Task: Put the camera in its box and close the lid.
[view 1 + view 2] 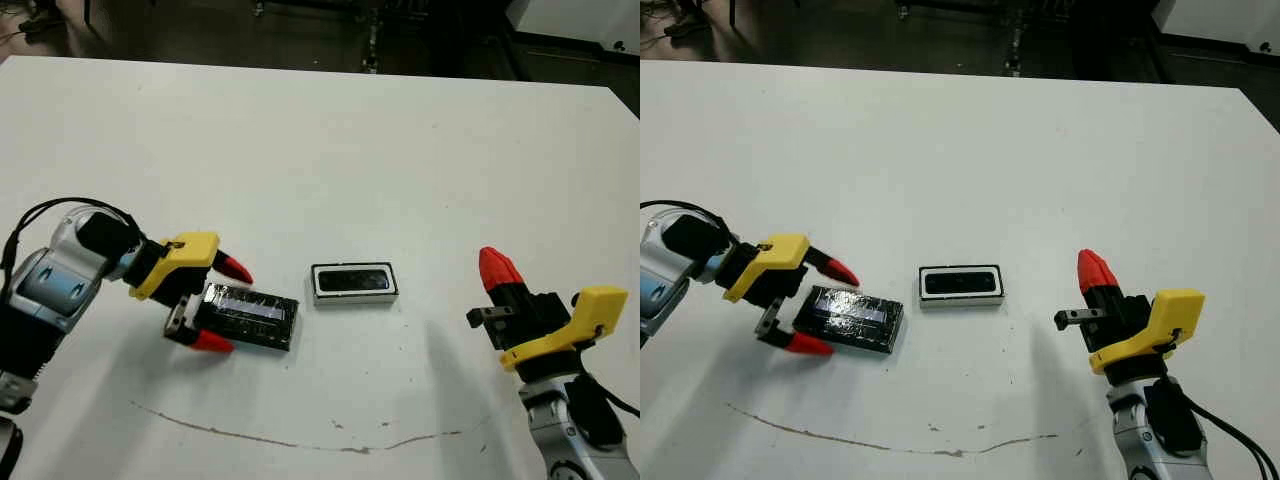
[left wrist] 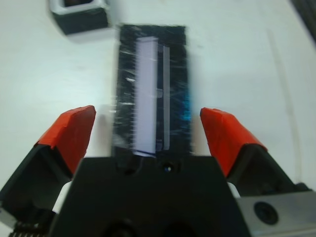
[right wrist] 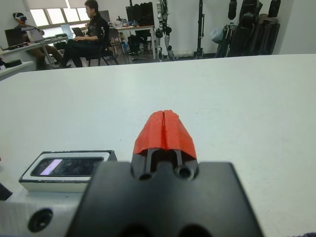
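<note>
Two tools, one lid job left: camera already sits in its box, mid-frame on the desk.
Left tool gapes wide around the lid, lower left; right tool pinched shut, empty. Lid looks thin, stiff, slick, so pinch the long edges. Can't tell if the fingers touch it yet.

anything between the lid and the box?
Nothing: bare table separates the lid and the box, clear in both eye views.
</note>
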Robot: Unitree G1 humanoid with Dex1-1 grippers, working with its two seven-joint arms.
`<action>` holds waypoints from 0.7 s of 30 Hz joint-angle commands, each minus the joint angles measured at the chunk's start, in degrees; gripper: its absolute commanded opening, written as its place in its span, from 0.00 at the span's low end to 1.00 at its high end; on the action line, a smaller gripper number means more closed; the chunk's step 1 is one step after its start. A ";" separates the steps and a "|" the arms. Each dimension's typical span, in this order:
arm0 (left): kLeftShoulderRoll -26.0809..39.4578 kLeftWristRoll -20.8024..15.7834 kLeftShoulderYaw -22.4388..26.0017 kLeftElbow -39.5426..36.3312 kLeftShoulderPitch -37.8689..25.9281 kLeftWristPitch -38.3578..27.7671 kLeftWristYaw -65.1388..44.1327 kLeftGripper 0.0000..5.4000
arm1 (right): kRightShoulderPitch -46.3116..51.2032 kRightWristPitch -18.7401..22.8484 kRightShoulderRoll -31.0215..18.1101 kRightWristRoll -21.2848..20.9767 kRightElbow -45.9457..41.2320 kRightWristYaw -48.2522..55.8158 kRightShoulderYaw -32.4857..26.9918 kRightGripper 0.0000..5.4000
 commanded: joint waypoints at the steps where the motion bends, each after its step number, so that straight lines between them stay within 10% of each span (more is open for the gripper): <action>1: 0.21 0.00 1.14 -1.65 2.45 1.76 2.68 0.88 | 0.30 0.79 -0.85 0.44 -0.12 -0.03 -0.45 0.00; 11: 0.57 -2.05 1.77 -3.76 3.53 7.13 3.86 0.60 | 0.13 0.93 -0.89 0.74 -0.04 0.14 -0.35 0.00; 21: 1.67 -0.97 0.60 -2.40 1.30 6.18 0.25 0.59 | -0.18 1.31 -0.93 0.61 -0.02 -0.10 -0.12 0.00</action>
